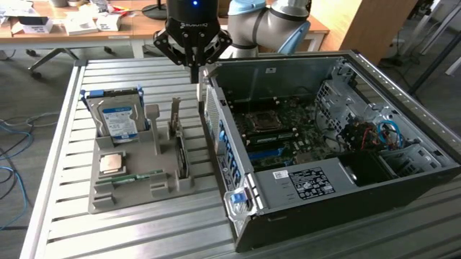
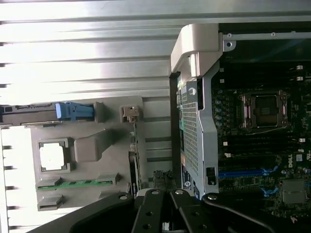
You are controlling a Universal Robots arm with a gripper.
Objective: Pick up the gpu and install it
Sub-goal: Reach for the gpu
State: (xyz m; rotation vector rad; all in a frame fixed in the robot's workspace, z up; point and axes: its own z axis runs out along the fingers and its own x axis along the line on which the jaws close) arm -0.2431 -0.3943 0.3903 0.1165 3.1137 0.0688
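My gripper [image 1: 194,75], pinched shut and seemingly empty, hovers near the untouched graphics card [image 1: 181,154]; pickup needs it opened.

A robotics lab or workshop: a robot arm [image 1: 270,24] over a slatted metal surface [image 1: 144,232], an opened computer case [image 1: 338,216], loose floor cables [image 1: 16,144], and cluttered wooden desks [image 1: 140,26] behind.

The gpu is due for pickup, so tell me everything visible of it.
The gpu is a thin flat card standing on its long edge in a slot of the grey holder, beside the computer case. Seen nearly edge-on, it looks dark brownish, with a narrow silver metal bracket rising at the end nearer the tool. Only the holder touches it; the shut tool hangs above, apart.
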